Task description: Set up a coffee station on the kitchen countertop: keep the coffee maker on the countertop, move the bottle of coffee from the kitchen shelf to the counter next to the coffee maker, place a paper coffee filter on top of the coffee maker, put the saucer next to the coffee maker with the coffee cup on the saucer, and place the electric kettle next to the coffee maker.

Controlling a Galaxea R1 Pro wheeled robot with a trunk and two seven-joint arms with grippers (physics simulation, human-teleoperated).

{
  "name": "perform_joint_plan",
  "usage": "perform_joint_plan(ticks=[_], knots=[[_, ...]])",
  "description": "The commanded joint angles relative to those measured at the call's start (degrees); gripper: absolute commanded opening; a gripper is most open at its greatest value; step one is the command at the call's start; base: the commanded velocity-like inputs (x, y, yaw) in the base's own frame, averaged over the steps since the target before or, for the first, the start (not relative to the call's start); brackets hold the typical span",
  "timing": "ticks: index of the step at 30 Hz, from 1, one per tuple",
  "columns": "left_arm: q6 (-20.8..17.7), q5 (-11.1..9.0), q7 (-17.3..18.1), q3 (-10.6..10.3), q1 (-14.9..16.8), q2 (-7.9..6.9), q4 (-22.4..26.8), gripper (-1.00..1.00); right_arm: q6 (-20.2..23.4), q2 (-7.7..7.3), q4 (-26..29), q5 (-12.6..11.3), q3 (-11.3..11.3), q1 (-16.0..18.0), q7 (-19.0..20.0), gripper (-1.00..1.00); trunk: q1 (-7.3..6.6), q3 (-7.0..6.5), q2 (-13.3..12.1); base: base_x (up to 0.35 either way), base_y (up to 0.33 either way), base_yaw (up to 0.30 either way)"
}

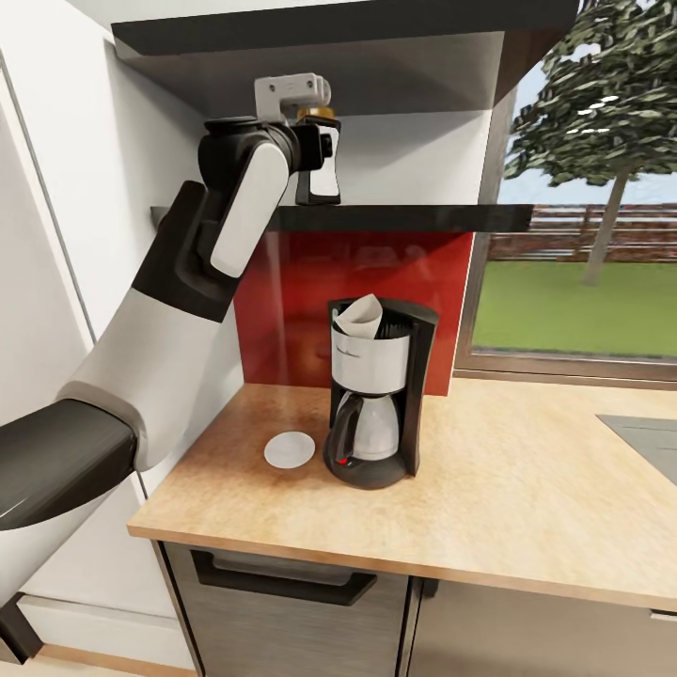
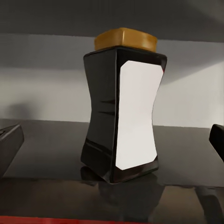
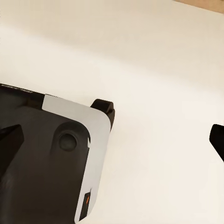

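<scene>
The bottle of coffee (image 2: 122, 109), black with a white label and a gold lid, stands upright on the dark kitchen shelf (image 1: 423, 218). My left gripper (image 2: 113, 140) is open and level with the bottle, which stands just ahead between the two fingertips (image 2: 10, 143), untouched. In the head view the left gripper (image 1: 315, 150) partly hides the bottle of coffee (image 1: 322, 183). On the countertop (image 1: 527, 489) stands the coffee maker (image 1: 376, 400) with a paper coffee filter (image 1: 361, 318) in its top. A white saucer (image 1: 290, 449) lies just left of it. My right gripper (image 3: 113, 137) is open over a pale floor.
An upper shelf (image 1: 357, 28) hangs low over the bottle. A red backsplash (image 1: 301, 282) stands behind the coffee maker, with a window (image 1: 583, 188) to the right. A grey inset panel (image 1: 649, 442) lies at the counter's right edge. A black and silver machine body (image 3: 51, 158) lies below the right gripper.
</scene>
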State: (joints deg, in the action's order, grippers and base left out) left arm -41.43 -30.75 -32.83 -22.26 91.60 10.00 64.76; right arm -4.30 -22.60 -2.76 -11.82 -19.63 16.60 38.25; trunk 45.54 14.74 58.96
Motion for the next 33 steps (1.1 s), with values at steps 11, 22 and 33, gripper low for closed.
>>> perform_joint_plan(ticks=[11, 22, 33], knots=[[-0.1, -0.6, -0.6, -0.1, 0.1, 0.00, -0.3, 1.00, -0.4, 0.01, -0.2, -0.5, -0.5, 0.1, 0.2, 1.00, -0.87, -0.64, -1.5, 0.000, 0.000, 0.000], [-0.1, -0.6, -0.6, -0.1, 0.1, 0.00, -0.3, 1.00, -0.4, 0.01, -0.2, -0.5, -0.5, 0.1, 0.2, 1.00, -2.63, -2.07, -4.8, 0.000, 0.000, 0.000], [-0.1, -0.6, -0.6, 0.0, 0.1, 0.00, -0.2, 1.00, -0.4, 0.01, -0.2, -0.5, -0.5, 0.1, 0.2, 1.00, -3.51, -2.79, -6.4, 0.000, 0.000, 0.000]])
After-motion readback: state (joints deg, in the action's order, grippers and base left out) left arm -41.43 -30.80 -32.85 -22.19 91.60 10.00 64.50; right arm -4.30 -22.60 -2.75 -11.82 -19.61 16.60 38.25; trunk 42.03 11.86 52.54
